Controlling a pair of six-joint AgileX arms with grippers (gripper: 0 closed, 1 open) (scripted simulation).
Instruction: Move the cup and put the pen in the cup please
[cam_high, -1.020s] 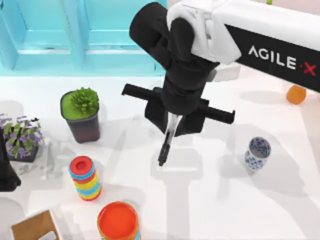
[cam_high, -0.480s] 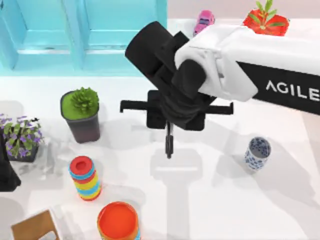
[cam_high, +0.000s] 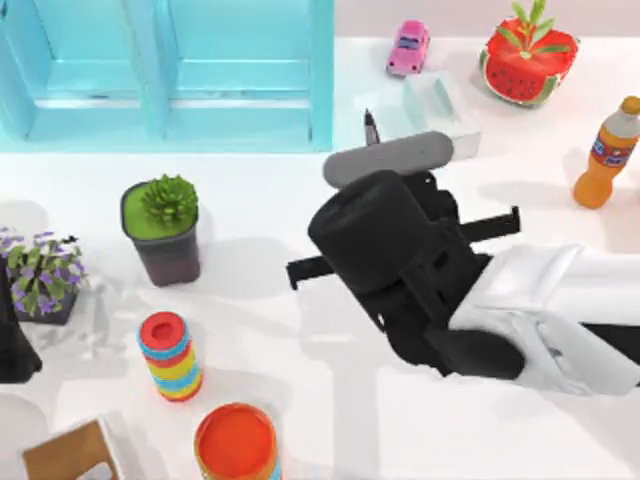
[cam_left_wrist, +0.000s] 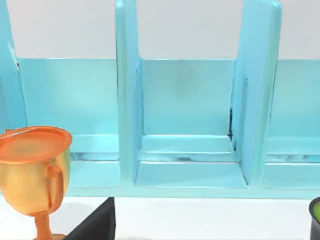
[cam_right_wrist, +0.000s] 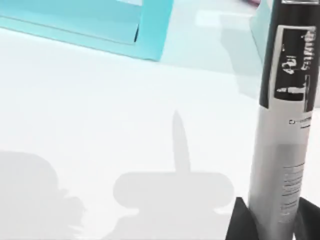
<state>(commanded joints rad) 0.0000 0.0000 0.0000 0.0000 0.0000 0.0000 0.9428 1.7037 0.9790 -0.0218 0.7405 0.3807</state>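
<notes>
My right arm (cam_high: 420, 290) reaches in from the right over the middle of the table. The pen (cam_high: 390, 158) stands out beyond its black wrist as a grey barrel with a dark tip toward the back. In the right wrist view the pen (cam_right_wrist: 285, 125), grey with a black printed label, rises above the white tabletop. My right gripper (cam_right_wrist: 272, 225) is shut on its lower end, a dark finger on each side. The cup is hidden; the right arm covers the spot where it stood. My left arm (cam_high: 12, 350) rests at the table's left edge.
A blue shelf unit (cam_high: 170, 70) lines the back left. A succulent pot (cam_high: 162, 235), a purple flower pot (cam_high: 42, 280), a ring stack (cam_high: 170, 355) and an orange-inside cup (cam_high: 237, 445) stand at the left. An orange bottle (cam_high: 608, 155), a watermelon pot (cam_high: 528, 60) and a pink car (cam_high: 408, 48) are at the back right.
The right arm swung from the upper right down to the lower right. The pen went from hanging tip-down over the table to pointing toward the back. The cup became covered by the arm.
</notes>
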